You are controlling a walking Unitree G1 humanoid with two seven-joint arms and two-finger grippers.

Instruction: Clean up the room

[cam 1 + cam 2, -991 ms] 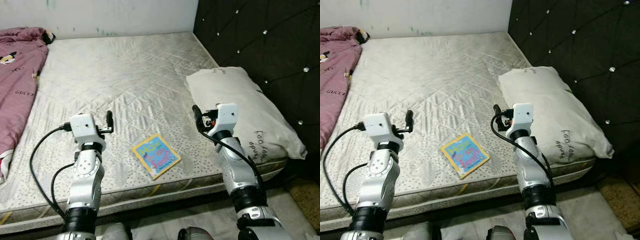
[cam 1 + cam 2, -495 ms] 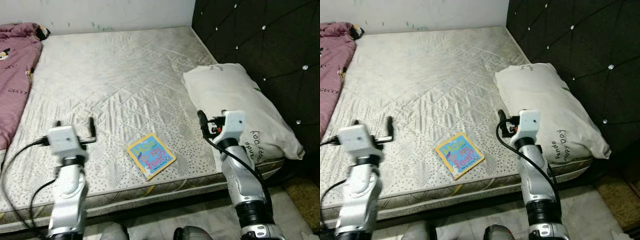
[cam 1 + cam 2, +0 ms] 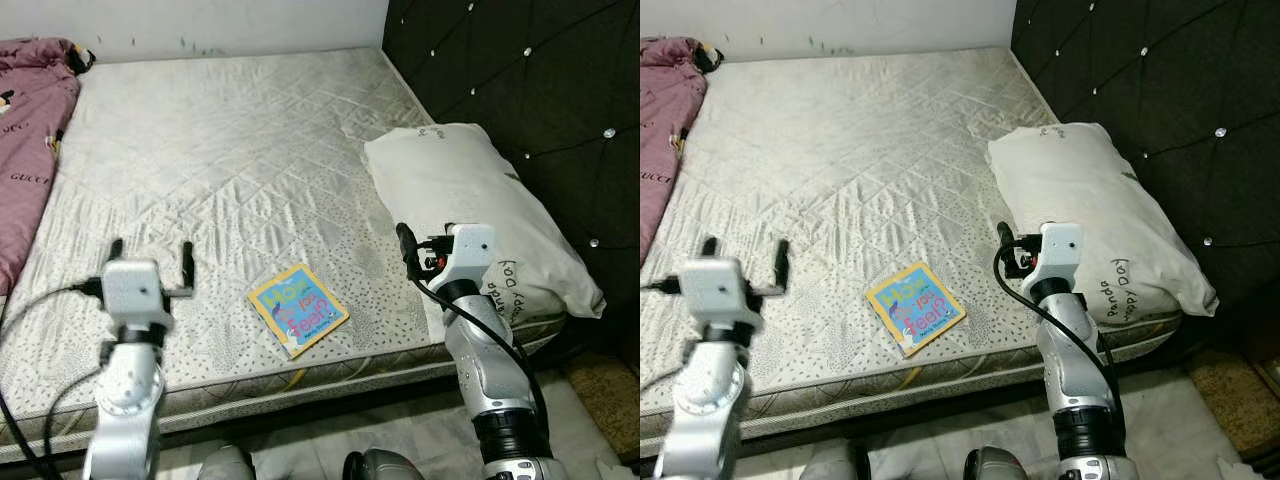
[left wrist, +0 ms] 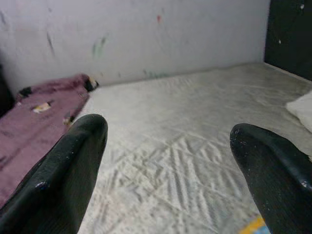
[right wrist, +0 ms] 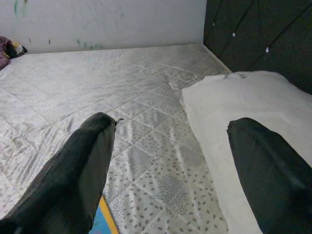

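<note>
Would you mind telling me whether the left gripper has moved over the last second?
Yes. The left gripper has swung out to the robot's left, away from the children's book lying on the mattress; the gap between them is clearly wider now.

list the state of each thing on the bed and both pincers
book: closed, flat near the mattress's front edge, untouched
pillow: lying against the headboard, untouched
pink blanket: crumpled along the bed's left side
mattress: bare, no sheet
left pincer: open, empty, left of the book
right pincer: open, empty, beside the pillow
</note>
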